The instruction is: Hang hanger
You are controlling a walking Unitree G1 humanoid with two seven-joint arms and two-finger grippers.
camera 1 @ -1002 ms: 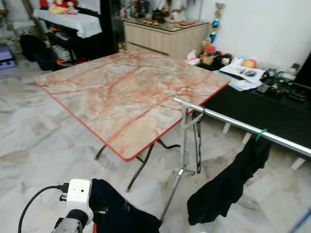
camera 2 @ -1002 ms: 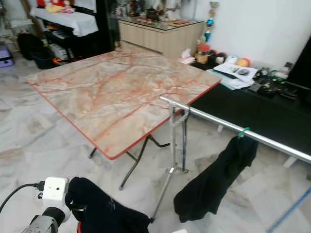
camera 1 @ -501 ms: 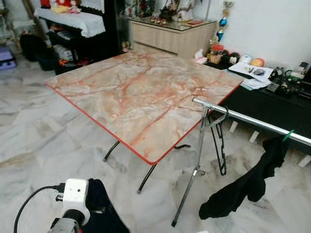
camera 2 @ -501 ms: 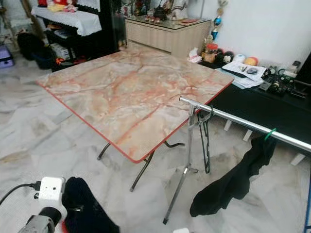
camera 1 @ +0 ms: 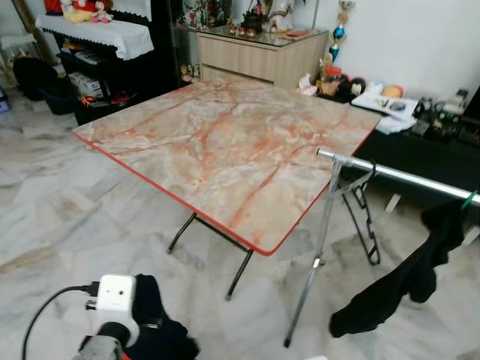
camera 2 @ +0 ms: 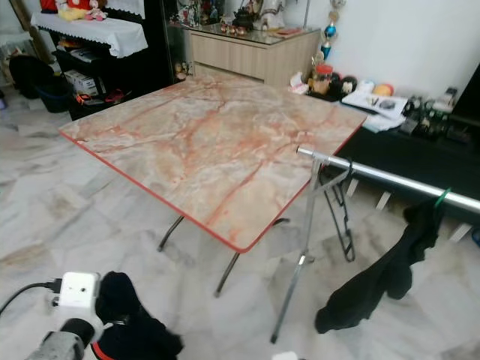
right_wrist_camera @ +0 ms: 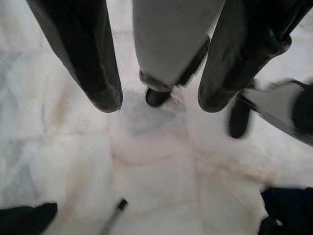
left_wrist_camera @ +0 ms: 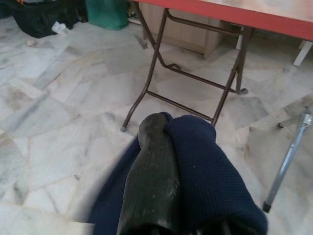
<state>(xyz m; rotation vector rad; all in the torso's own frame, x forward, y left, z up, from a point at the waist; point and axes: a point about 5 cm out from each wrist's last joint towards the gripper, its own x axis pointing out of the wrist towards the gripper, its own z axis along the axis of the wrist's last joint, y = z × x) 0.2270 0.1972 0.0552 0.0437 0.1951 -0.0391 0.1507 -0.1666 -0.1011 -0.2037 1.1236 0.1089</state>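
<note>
Left hand point(left_wrist_camera: 161, 147) down low, and we see its fingers closed on a dark navy knitted garment point(left_wrist_camera: 205, 171), whose hanger stays hidden in the folds. Right hand point(right_wrist_camera: 156, 100) hangs spread open over the marble floor point(right_wrist_camera: 146, 166). Ahead, a black wire hanger point(camera 1: 365, 225) dangles from the silver metal rail point(camera 1: 397, 176) beside the marble-patterned folding table point(camera 1: 225, 142).
</note>
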